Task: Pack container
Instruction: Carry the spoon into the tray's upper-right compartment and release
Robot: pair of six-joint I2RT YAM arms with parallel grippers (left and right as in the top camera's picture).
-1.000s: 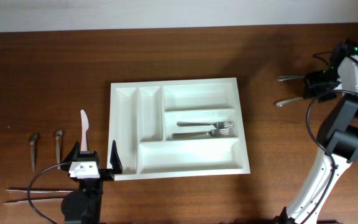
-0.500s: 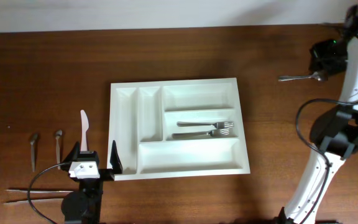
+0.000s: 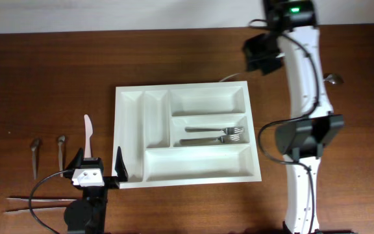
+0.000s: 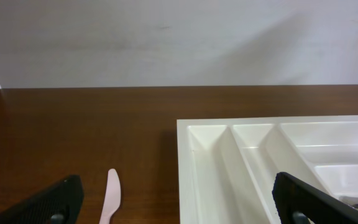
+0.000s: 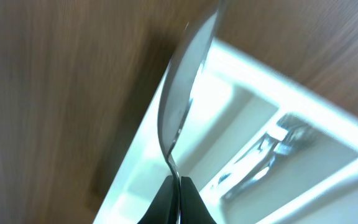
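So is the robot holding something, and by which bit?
Yes: the right pincer is shut on a spoon, pinching its thin handle, with the bowl pointing away. The left pincer is open and holds nothing.

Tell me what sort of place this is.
Probably a robot test bench, not a real kitchen: a wooden table against a plain white wall, robot arms, one holding a spoon, and a white cutlery tray with forks inside and a knife lying beside it.
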